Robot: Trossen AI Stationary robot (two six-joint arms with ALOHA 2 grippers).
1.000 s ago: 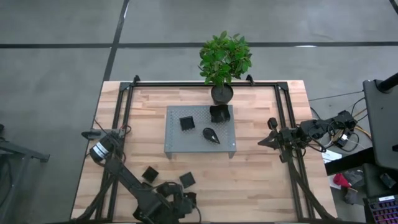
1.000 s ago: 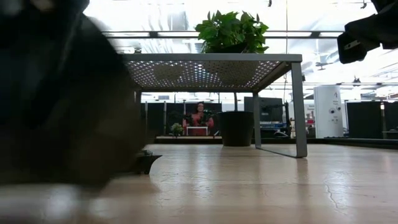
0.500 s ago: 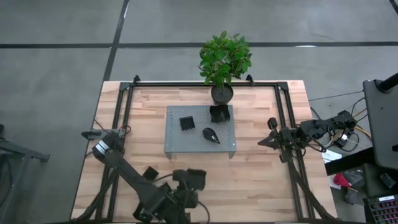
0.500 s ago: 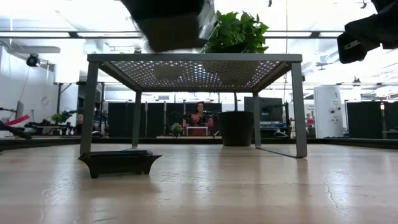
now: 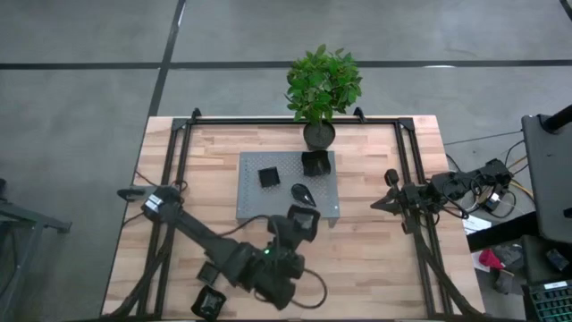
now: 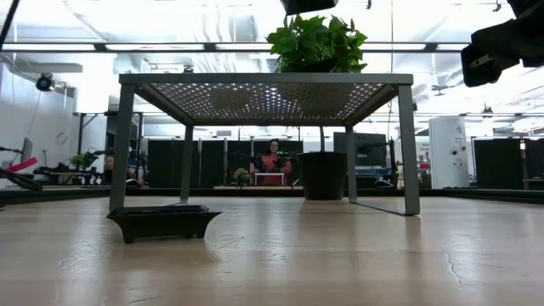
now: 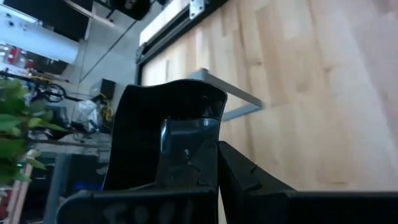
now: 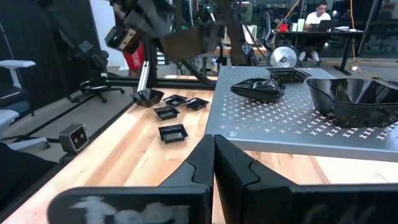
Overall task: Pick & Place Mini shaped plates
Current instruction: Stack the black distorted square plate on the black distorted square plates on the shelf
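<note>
Left gripper [image 5: 302, 221]: clenched on a mini plate [image 7: 163, 134], above the grey platform [image 5: 253, 206] near edge.
Right gripper [image 5: 377, 205]: clenched, empty, beside platform.

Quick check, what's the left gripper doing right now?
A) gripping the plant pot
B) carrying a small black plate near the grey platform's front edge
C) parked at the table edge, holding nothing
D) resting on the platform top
B: the left gripper is shut on a mini shaped plate, held above the table at the front edge of the grey perforated platform; the right gripper waits at the table's right side.
</note>
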